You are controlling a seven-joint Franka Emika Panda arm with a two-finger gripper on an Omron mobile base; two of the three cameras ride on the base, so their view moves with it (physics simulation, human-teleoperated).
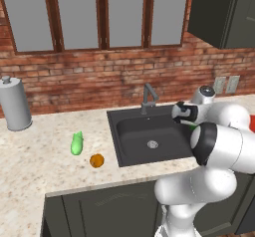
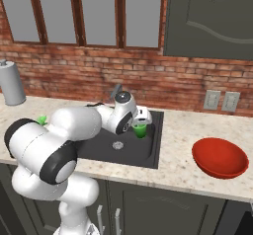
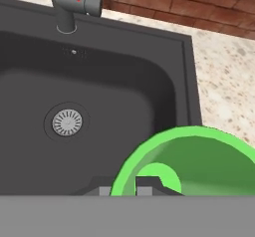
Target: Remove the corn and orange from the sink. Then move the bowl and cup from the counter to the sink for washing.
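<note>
We found the pincer (image 2: 141, 122) clamped on the rim of the cup (image 2: 141, 130), its tips pressed on either side of the green wall; the cup hung upright above the right-hand part of the sink (image 1: 130, 118), clear of the basin floor as far as we could judge. In the hand view the cup's open mouth (image 3: 199, 164) sat over the sink's right edge, with the drain (image 3: 67, 122) off to its left and the faucet (image 3: 69, 4) at the back rim. We noted the corn (image 1: 76, 143) lying on the bench (image 1: 45, 166) to the left of the sink; the orange (image 1: 97, 161) lay just beside it, nearer the front edge, the two apart. The bowl (image 2: 220, 157) stood on the bench right of the sink, well apart from the cup.
</note>
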